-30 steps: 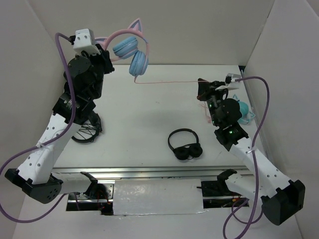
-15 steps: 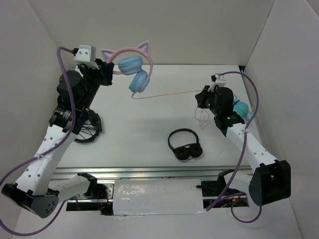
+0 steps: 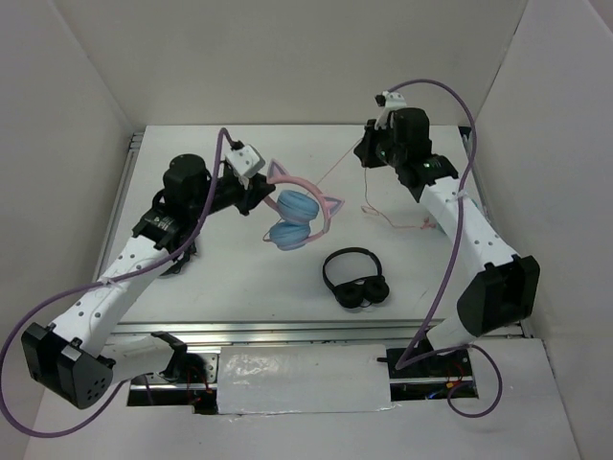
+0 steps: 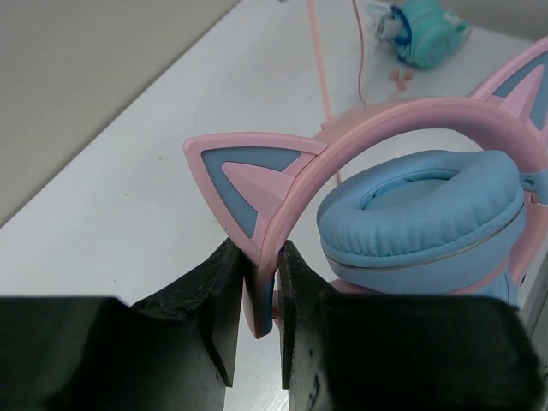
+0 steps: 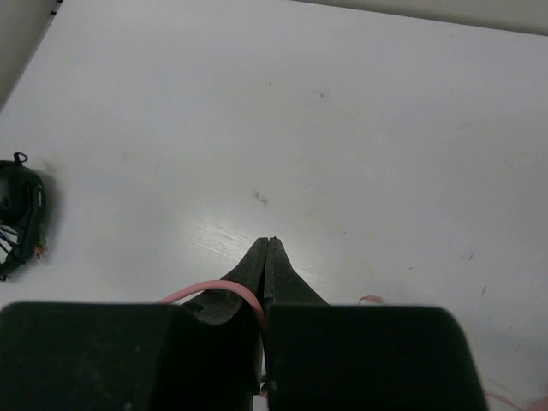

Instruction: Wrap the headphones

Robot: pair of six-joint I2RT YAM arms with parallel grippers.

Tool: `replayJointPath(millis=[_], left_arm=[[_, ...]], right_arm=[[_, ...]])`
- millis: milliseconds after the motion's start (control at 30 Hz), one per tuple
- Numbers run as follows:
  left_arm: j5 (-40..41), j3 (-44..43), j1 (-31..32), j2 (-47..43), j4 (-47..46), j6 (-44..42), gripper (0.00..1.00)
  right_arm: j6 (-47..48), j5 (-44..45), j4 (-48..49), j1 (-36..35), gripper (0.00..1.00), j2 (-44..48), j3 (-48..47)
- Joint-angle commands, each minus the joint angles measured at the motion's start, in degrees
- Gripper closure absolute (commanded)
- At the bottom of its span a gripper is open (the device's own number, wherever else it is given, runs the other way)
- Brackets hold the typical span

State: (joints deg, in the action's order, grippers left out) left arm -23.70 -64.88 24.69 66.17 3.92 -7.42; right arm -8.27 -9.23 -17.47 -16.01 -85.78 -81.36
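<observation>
The headphones (image 3: 299, 213), with a pink cat-ear band and light blue cups, hang over the middle of the table. My left gripper (image 3: 255, 188) is shut on the pink band just below one ear (image 4: 244, 175), with a finger on each side of it (image 4: 254, 257). A blue ear cup (image 4: 424, 210) sits right of the fingers. The thin pink cable (image 3: 333, 172) runs from the headphones up to my right gripper (image 3: 369, 153) near the back wall. That gripper (image 5: 268, 244) is shut on the cable (image 5: 214, 288), and the rest of the cable trails on the table (image 3: 397, 222).
A plain black pair of headphones (image 3: 356, 279) lies at front centre. Another black item with tangled wire (image 3: 174, 259) lies under the left arm and also shows in the right wrist view (image 5: 17, 214). A teal cat-ear pair (image 4: 424, 34) rests at the right. White walls enclose the table.
The left arm swung the headphones down from the back left corner toward the table's middle. The right arm moved back and left toward the rear wall, keeping hold of the cable.
</observation>
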Motion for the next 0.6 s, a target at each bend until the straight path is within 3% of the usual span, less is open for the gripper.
replayJointPath(millis=[0,100,233,267,400,567], left_arm=[[3.3,1.5,3.0,-0.4,-1.4,-5.4,1.00],[12.7,1.9,6.2,1.6,0.2,-5.7,1.00],[22.9,0.6,7.5,4.7,0.5,-2.0,1.00],[23.4,0.1,7.6,5.5,0.7,-1.1,1.00],[39.3,-3.1,7.0,7.7,0.6,6.9,1.00],[48.1,-9.0,6.3,11.7,4.0,15.5,1.00]], right_arm=[[-0.6,4.4,-10.5,-1.1,1.00,-4.0,-12.8],[0.0,5.1,-13.2,-3.7,1.00,-6.1,-18.5],[1.5,8.8,-15.0,-9.1,1.00,-4.6,-19.4],[1.8,9.1,-15.0,-10.1,1.00,-3.6,-18.7],[-0.5,15.5,-15.1,-14.7,1.00,2.8,-11.4],[-4.1,19.8,-14.4,-21.1,1.00,9.4,-1.8]])
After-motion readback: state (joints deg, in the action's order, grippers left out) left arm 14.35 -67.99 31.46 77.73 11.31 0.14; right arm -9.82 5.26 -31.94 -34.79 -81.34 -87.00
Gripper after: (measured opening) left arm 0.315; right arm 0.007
